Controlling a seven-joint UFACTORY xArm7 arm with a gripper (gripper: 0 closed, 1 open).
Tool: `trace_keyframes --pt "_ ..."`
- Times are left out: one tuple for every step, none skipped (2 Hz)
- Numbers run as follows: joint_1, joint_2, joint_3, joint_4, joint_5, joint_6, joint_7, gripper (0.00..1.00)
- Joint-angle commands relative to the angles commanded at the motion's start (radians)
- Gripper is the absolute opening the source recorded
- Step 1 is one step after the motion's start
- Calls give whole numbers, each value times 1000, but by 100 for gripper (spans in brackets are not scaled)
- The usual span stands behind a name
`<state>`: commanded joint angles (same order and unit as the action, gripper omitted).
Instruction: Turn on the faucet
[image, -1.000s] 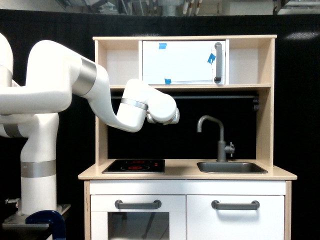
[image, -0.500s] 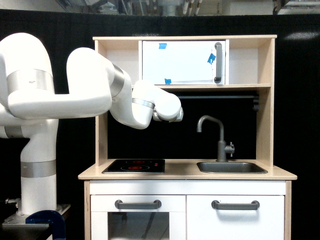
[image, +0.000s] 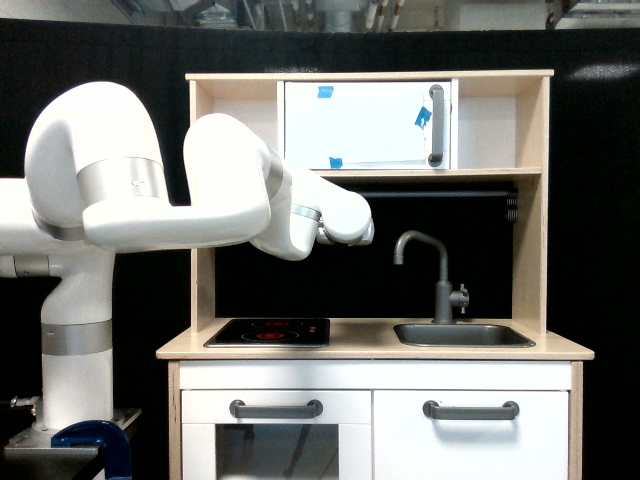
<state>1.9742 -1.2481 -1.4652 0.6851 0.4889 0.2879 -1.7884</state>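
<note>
The faucet (image: 441, 283) is a dark grey tap standing upright behind the sink (image: 462, 335) on the toy kitchen's counter. Its hooked spout points to the exterior view's left, and a small side knob (image: 461, 296) sticks out near its base. My white arm reaches in from the exterior view's left. Its wrist (image: 345, 222) hangs under the upper shelf, above the counter and left of the spout, apart from the faucet. The gripper's fingers are hidden behind the wrist, so nothing shows of how they stand.
A black hob (image: 268, 331) lies on the counter's left half. Above are a white cabinet door (image: 360, 125) with a grey bar handle (image: 436, 125) and a thin dark rail (image: 450, 193). Wooden side posts (image: 530, 240) frame the bay. Two grey handles (image: 276, 408) sit on the lower fronts.
The arm has swung further to the exterior view's right. The elbow has come across in front of the kitchen's left post, and the wrist has edged closer to the faucet's spout.
</note>
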Motion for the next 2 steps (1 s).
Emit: trace_keyframes --pt "158 -44 -55 82 -56 -75 13 100" --pt "279 -55 -73 175 -109 -104 67 100"
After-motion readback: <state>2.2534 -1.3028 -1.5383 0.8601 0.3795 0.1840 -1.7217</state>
